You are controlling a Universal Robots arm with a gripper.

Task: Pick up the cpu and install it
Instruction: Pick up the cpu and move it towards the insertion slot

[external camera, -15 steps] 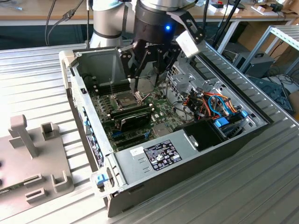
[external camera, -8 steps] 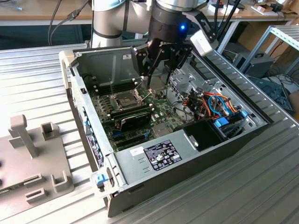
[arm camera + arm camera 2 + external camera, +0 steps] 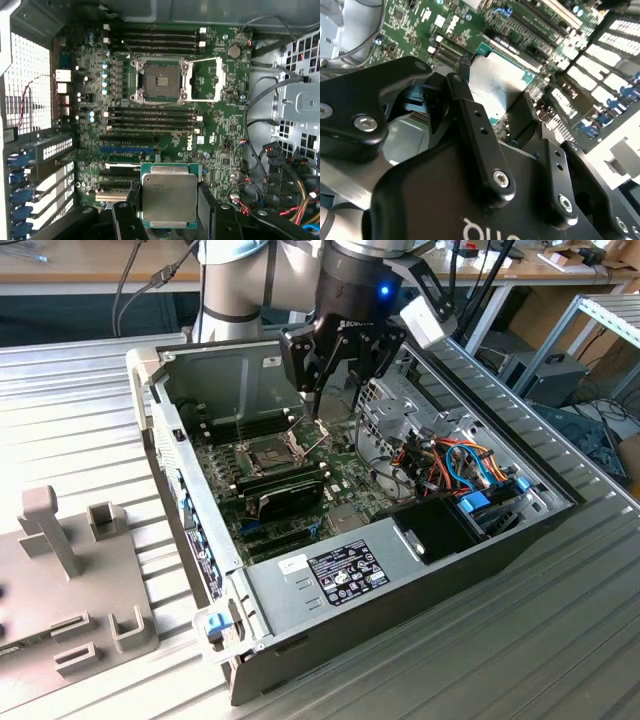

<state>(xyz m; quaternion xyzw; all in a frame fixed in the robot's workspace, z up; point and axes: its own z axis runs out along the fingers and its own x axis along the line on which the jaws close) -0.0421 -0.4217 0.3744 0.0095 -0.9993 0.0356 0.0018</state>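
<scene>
Currently gripper [image 3: 169, 201] fingers are clamping the cpu [image 3: 168, 192] by its edges; keeping it level and squared to the open socket [image 3: 161, 80] matters.

Black fingers [image 3: 477, 125] hide the near half of the cpu [image 3: 495, 80] in the second wrist view and cover its side edges in the first wrist view. In the exterior view the cpu, gripped in the claw [image 3: 320, 415], is too small to make out. The arm [image 3: 235, 280] runs off the top edge, and a grey fixture [image 3: 80, 580] off the exterior view's left.
</scene>
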